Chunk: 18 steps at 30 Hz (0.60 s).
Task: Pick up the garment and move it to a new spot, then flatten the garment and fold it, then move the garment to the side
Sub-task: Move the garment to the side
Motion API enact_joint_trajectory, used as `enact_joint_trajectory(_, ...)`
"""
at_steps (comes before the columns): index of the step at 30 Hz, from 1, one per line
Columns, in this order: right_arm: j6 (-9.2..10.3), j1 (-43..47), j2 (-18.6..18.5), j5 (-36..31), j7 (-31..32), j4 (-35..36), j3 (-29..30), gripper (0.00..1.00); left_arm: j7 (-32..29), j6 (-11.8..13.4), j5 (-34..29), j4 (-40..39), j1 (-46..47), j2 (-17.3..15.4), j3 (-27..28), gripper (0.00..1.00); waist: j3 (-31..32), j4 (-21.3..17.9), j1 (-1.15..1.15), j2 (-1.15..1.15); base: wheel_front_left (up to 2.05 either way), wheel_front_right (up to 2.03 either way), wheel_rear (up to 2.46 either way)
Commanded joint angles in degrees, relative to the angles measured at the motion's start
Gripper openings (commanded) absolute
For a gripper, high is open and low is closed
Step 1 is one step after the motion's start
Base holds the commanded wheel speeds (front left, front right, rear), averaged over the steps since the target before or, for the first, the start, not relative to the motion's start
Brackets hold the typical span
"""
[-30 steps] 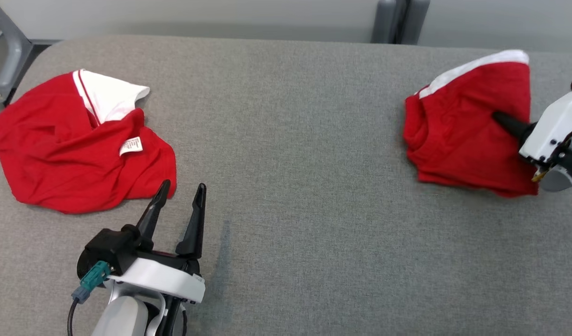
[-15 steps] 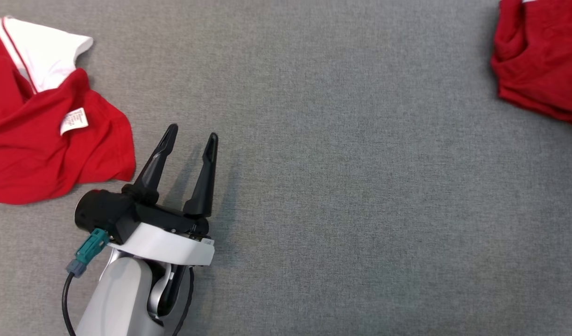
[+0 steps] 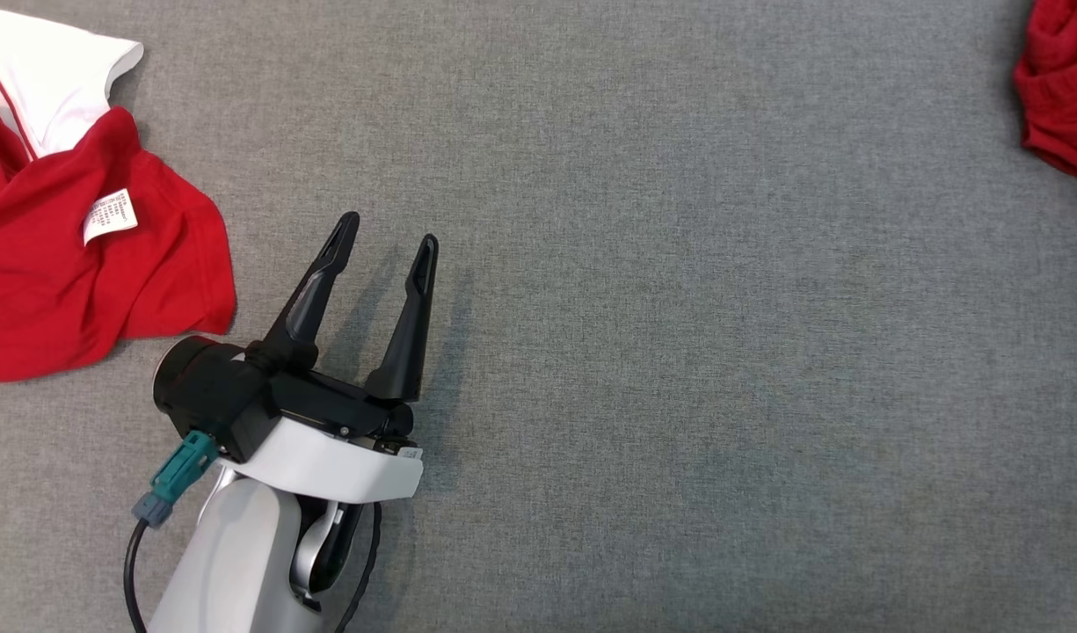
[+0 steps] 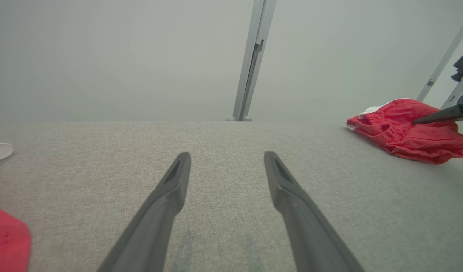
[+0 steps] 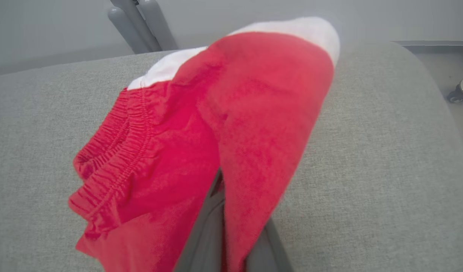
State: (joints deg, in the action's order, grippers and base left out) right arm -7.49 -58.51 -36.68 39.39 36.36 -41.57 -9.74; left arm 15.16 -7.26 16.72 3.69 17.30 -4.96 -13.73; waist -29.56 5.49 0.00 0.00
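two red garments lie well apart on the grey counter: a crumpled red and white shirt at the left, and a pair of red shorts at the far right, doubled over in layers. the right end effector is clamped on a fold of the shorts, while the left end effector hangs open and empty just beside the shirt. the shorts look folded, so i judge the move to the side is in hand, with the release left
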Motion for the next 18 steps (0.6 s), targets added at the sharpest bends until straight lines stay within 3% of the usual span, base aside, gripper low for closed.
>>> enact_joint_trajectory(1,-0.02,-0.7,-0.97,-1.04,-0.72,-0.17,-0.22,0.0,0.08,-0.19,0.04,-0.11,1.22,-0.25,0.07,1.0,-0.19,0.17,0.0,0.0,0.0,0.0,0.0)
enact_joint_trajectory(7,-0.02,-1.52,-0.76,-4.64,-3.47,-2.03,-0.55,0.0,0.08,-0.23,0.36,0.36,1.34,-0.29,-0.29,1.0,-0.2,0.88,0.0,0.0,0.0,0.0,0.0)
enact_joint_trajectory(8,-0.02,-1.89,-0.92,-6.38,-4.45,-2.95,-0.79,0.05,0.08,-0.22,0.33,0.55,1.21,-0.33,-0.31,1.0,0.16,1.05,0.0,0.0,0.0,0.0,0.0)
enact_joint_trajectory(10,-0.02,-2.32,-1.0,-8.0,-5.36,-3.93,-0.86,0.24,0.08,-0.23,0.4,0.77,0.99,-0.36,-0.26,1.0,0.56,1.11,0.0,0.0,0.0,0.0,0.0)
enact_joint_trajectory(11,-0.02,-2.36,-0.71,-8.75,-5.61,-4.7,-0.82,0.47,0.08,-0.23,0.4,0.9,0.88,-0.35,-0.27,1.0,0.81,1.11,0.0,0.0,0.0,0.0,0.0)
enact_joint_trajectory(12,-0.02,-2.47,-0.5,-9.58,-6.08,-5.53,-0.58,1.0,0.08,-0.23,0.37,1.04,0.76,-0.35,-0.27,1.0,1.06,1.11,0.0,0.0,0.0,0.0,0.0)
enact_joint_trajectory(18,-0.02,-3.59,1.04,-13.64,-9.65,-9.36,0.15,1.0,0.08,-0.05,0.31,1.36,0.19,-0.41,-0.14,1.0,2.62,0.6,0.0,0.0,0.0,0.0,0.0)
